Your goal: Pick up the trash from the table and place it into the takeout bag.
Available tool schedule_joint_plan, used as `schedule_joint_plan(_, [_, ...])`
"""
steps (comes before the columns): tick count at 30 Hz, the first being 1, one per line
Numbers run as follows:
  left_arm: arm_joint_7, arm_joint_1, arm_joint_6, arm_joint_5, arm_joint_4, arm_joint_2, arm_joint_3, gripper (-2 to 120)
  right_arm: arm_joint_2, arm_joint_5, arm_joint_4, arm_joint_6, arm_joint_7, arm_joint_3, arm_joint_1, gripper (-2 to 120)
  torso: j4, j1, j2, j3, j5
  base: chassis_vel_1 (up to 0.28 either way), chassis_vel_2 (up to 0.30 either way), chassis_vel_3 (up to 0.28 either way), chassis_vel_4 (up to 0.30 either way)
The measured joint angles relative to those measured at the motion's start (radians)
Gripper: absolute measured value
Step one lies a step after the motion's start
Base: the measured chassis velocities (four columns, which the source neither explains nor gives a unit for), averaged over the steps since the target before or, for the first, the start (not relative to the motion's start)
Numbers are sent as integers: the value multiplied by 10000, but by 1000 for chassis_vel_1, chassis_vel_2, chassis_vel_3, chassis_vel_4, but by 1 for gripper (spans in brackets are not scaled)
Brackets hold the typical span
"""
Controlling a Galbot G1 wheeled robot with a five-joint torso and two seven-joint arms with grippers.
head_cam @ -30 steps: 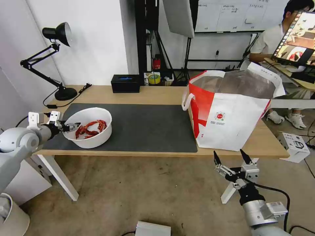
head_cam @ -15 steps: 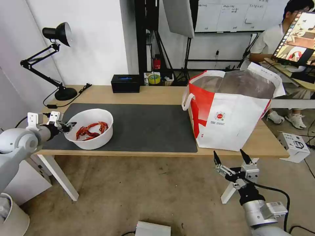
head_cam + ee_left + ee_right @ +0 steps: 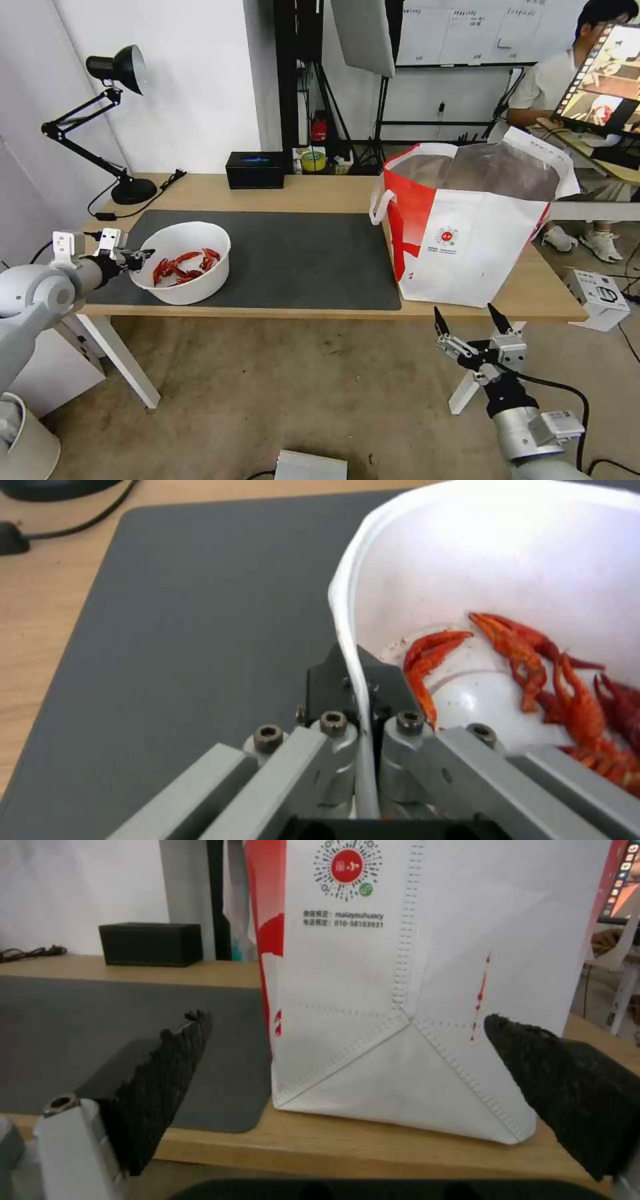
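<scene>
bowl [image 3: 181, 263] lifted slightly toward 3 o'clock, left gripper [image 3: 137, 256] jaws clamped on its rim; right gripper [image 3: 471, 323] jaws open in front of the worktop [image 3: 320, 191].

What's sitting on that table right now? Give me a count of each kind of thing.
Bowl of crayfish shells, its rim pinched by the left gripper: 1
Takeout bag: 1
Black tissue box: 1
Desk lamp: 1
Dark grey mat: 1
Total: 5
</scene>
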Motion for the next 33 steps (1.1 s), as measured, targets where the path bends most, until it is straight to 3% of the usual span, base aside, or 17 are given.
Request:
schedule_joint_plan(16, [-467,688,140,-1550,-1043,345,-832,0,0,0,0,0,0,0,0,100,0,0,0,0,0,0,0,0,0])
schedule_joint_plan(33, [-1694,490,435,-3609,-2120,351,-835,0,0,0,0,0,0,0,0,100,1,0,0,0,1,0,0,0,0])
